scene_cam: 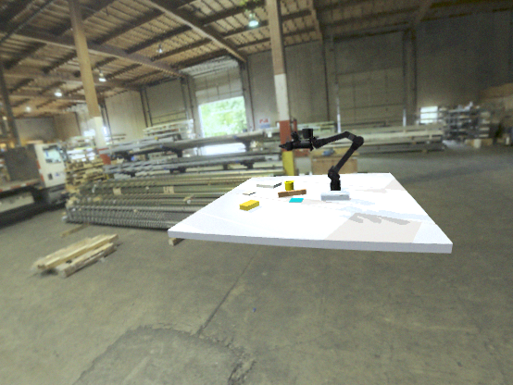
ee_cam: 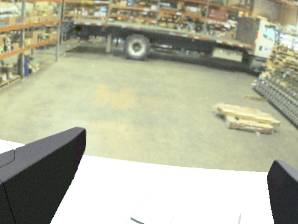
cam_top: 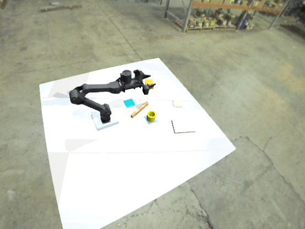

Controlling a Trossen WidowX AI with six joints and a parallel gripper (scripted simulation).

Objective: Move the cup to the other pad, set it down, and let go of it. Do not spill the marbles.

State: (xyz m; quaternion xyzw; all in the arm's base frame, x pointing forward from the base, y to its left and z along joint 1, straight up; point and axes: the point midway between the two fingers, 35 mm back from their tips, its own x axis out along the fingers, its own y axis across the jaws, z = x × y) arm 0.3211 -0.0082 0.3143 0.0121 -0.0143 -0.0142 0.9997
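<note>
The yellow cup [cam_top: 151, 119] [scene_cam: 289, 186] stands upright on the blue pad [cam_top: 150, 123]. Small bluish spots show inside its mouth in the top view; the marbles are too small to make out clearly. The other pad, cyan [cam_top: 129, 103] [scene_cam: 296, 200], lies flat nearer the back of the table in the top view, with nothing on it. My gripper [cam_top: 152, 80] [ee_cam: 182, 156] is open and empty, held high above the table and away from the cup. Its fingers stand wide apart in the wrist view, where neither cup nor pads show.
An orange-brown bar [cam_top: 140, 109] [scene_cam: 292, 193] lies between the two pads. A yellow block [cam_top: 149, 81] [scene_cam: 249, 204] lies beyond the cyan pad. A flat white box [cam_top: 184, 126] [scene_cam: 269, 185] and a small cream tile [cam_top: 177, 103] [scene_cam: 249, 192] lie on the side away from the arm's base.
</note>
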